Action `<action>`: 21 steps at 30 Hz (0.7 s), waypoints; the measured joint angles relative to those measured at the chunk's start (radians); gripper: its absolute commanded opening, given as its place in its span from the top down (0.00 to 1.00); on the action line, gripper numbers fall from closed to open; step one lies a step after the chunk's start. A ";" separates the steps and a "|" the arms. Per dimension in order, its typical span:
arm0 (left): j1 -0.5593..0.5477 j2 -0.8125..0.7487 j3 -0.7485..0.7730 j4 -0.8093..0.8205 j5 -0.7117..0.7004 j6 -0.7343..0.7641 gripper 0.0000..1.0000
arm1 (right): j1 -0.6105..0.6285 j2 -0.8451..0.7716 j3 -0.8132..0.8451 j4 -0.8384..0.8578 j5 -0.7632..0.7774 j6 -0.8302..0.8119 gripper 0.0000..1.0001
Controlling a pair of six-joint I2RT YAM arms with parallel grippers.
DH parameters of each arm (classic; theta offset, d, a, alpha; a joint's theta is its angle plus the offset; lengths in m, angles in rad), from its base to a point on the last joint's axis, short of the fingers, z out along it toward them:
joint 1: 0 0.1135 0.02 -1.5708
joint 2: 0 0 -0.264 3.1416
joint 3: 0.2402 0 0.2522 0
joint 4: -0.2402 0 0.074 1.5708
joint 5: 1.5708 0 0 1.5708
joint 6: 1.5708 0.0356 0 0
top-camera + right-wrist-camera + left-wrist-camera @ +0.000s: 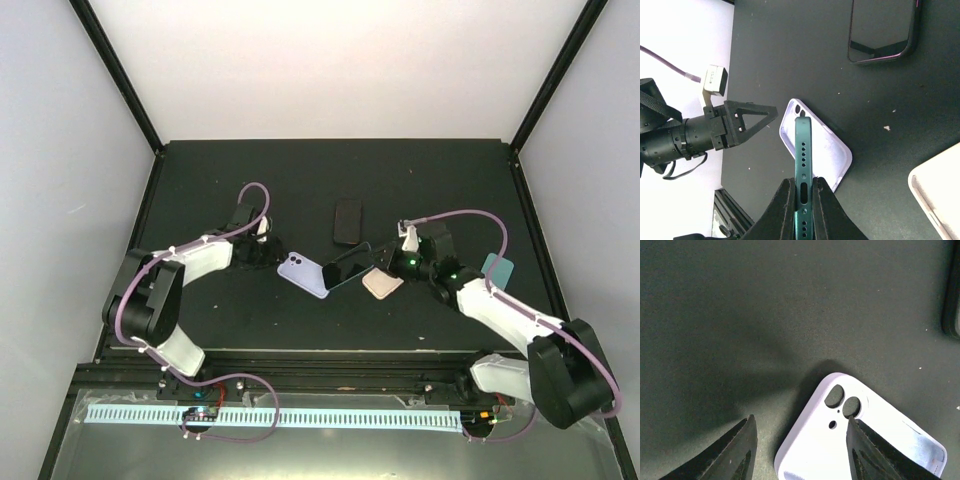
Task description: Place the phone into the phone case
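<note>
The lilac phone case (303, 273) lies open side up on the black mat. It also shows in the left wrist view (840, 445) and the right wrist view (827, 150). My left gripper (266, 247) is open, its jaws astride the case's camera corner (800, 427), and one fingertip (854, 422) is over the case. My right gripper (385, 262) is shut on the teal-edged phone (802, 145). It holds the phone on edge above the case, with the dark screen showing in the top view (345, 270).
A black case with a purple rim (348, 220) lies behind the lilac one (883, 30). A beige case (382, 284) lies under my right gripper (940, 195). A teal case (497, 268) lies at the right. White walls surround the mat.
</note>
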 measured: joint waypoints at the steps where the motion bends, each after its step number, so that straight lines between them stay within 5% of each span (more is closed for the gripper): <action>1: 0.000 0.007 0.005 0.003 0.005 0.008 0.52 | 0.002 0.010 -0.001 0.008 0.000 0.002 0.95; 12: 0.000 0.055 -0.013 0.039 0.080 0.032 0.72 | 0.018 0.098 -0.014 0.092 -0.024 0.006 0.95; 21: -0.029 -0.038 -0.143 0.085 0.157 -0.025 0.74 | 0.022 0.165 -0.036 0.154 -0.026 -0.014 0.94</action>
